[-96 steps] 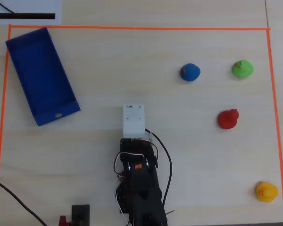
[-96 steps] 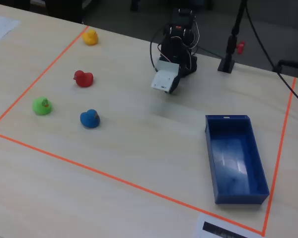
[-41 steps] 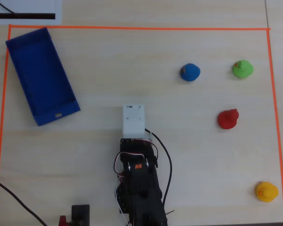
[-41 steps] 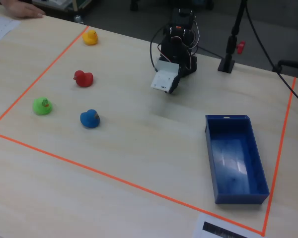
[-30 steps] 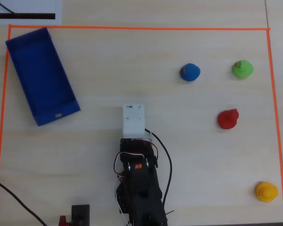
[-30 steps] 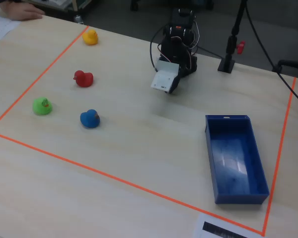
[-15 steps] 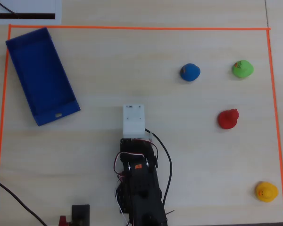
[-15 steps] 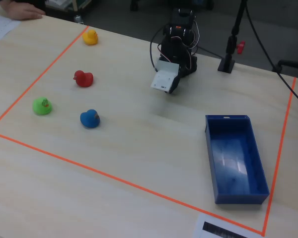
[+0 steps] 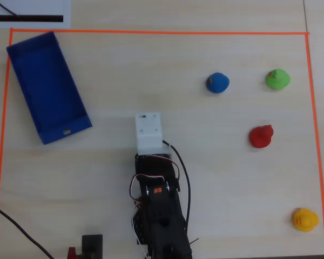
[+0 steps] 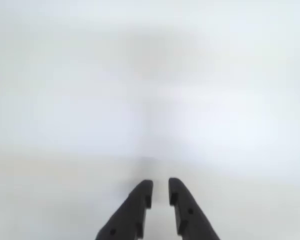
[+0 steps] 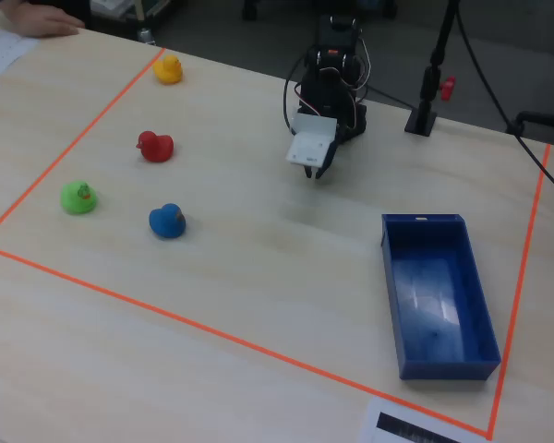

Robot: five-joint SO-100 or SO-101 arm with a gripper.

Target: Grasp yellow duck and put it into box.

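The yellow duck (image 9: 305,219) stands near the lower right corner of the taped area in the overhead view and at the far left (image 11: 168,69) in the fixed view. The dark blue box (image 9: 46,81) lies open and empty at the upper left of the overhead view, at the right (image 11: 434,295) in the fixed view. My gripper (image 11: 311,172) hangs just above the table close to the arm's base, far from both the duck and the box. In the wrist view the black gripper (image 10: 160,186) has its jaws nearly together, with only a narrow gap and nothing between them, over blurred bare table.
A red duck (image 9: 261,136), a green duck (image 9: 277,79) and a blue duck (image 9: 217,83) stand on the right of the overhead view. Orange tape (image 9: 151,32) frames the work area. A black stand (image 11: 425,115) and cables sit beside the arm's base.
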